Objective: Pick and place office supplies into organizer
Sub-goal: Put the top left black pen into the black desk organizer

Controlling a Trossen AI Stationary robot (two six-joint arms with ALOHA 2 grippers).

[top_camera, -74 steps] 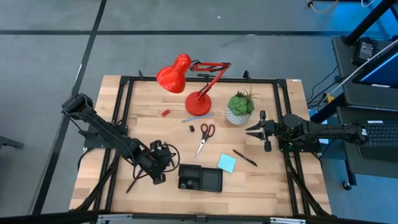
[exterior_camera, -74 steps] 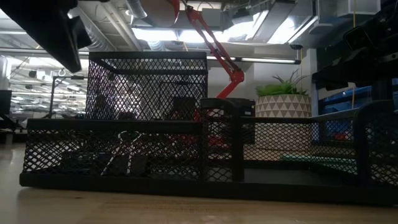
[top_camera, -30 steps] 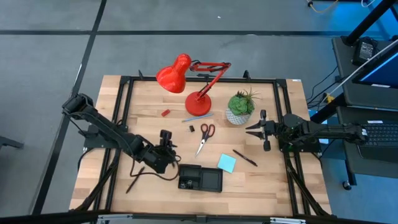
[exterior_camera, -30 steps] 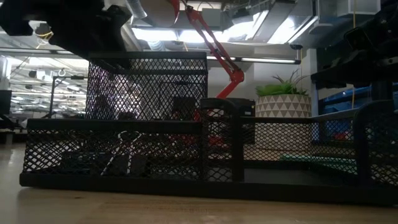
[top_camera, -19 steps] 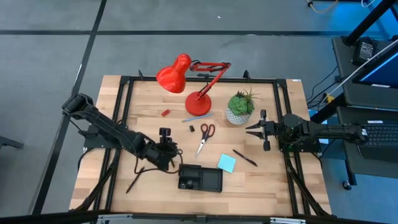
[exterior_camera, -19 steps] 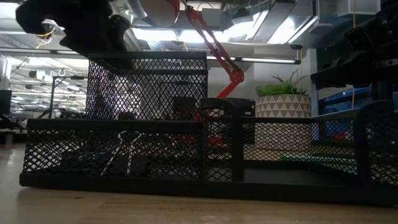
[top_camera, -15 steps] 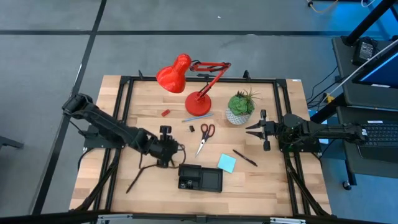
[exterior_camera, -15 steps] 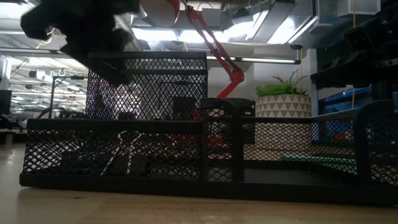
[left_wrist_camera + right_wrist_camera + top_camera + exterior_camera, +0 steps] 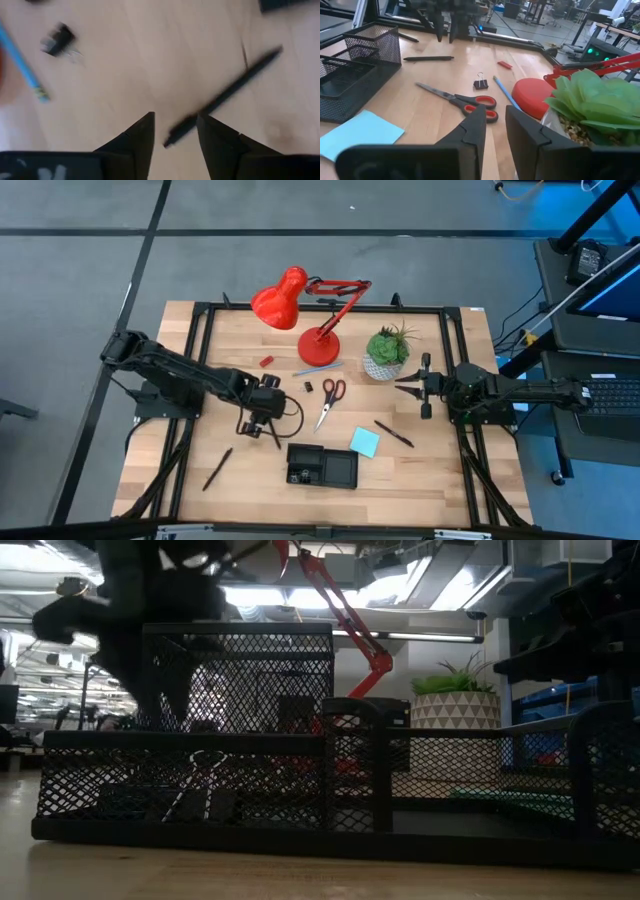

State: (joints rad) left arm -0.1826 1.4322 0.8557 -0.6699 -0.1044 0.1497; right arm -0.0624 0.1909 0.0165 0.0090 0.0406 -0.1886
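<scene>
bright overhead light, motion blur

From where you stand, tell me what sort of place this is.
Probably a robotics lab in an open office: a framed wooden table, desks with equipment beyond it, and exposed ceiling ducts.

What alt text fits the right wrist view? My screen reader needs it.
Past the open right gripper, red-handled scissors, a clip and a pen lie on the table. A mesh organizer, blue pad and plant flank them.
</scene>
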